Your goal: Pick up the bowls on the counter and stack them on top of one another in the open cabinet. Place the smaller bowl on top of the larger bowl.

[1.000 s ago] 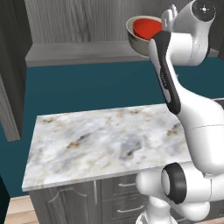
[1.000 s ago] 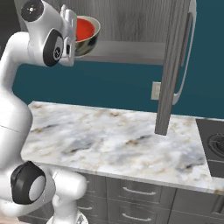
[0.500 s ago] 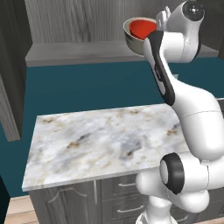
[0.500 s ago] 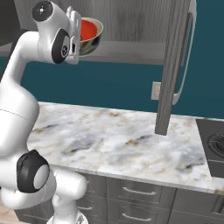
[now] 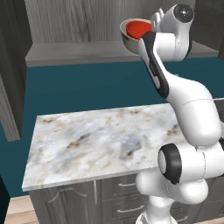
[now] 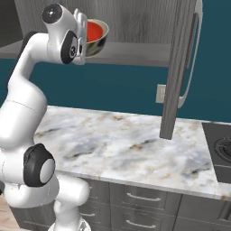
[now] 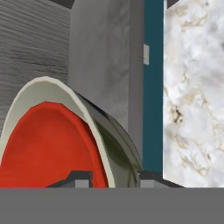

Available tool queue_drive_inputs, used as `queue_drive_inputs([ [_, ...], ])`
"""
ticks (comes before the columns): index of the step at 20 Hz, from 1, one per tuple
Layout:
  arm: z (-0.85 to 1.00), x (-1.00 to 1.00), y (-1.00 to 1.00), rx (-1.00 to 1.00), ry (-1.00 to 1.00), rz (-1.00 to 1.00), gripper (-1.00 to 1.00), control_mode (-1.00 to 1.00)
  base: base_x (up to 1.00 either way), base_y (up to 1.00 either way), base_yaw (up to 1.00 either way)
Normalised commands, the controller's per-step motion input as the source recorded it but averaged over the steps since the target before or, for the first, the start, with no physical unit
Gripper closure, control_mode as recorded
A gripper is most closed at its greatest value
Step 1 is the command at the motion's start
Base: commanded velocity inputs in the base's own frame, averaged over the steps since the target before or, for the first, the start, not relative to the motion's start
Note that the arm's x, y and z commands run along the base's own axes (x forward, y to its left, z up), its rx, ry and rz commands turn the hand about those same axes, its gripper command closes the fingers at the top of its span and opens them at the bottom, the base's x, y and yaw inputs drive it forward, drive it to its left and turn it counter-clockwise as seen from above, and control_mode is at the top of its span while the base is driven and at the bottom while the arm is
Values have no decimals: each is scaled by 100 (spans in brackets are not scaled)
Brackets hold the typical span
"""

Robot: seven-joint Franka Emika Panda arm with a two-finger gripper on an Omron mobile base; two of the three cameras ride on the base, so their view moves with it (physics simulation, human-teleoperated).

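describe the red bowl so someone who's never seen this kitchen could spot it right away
Look up above the marble counter to the open cabinet's shelf. At its front edge the robot's hand is at a wide grey bowl with a cream inside. The red bowl sits nested in that one: smaller, and the one bright red thing there.

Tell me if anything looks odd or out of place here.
The larger bowl, with the smaller bowl nested inside, is roughly upright at the end effector, held in front of the open cabinet rather than sitting on the shelf.
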Motion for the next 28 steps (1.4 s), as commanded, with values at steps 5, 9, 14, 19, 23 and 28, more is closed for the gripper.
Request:
queue_drive_inputs([
  [5, -2, 39, 1, 0, 0, 0, 100, -100, 0, 0, 0],
  [9, 0, 37, 1, 0, 1, 0, 100, -100, 0, 0, 0],
  [14, 0, 36, 0, 0, 2, 0, 100, -100, 0, 0, 0],
  [19, -4, 35, 1, -1, 4, 0, 100, -100, 0, 0, 0],
  [23, -13, 35, 3, -5, 4, 0, 100, -100, 0, 0, 0],
  [28, -7, 37, 4, -6, 8, 0, 100, -100, 0, 0, 0],
])
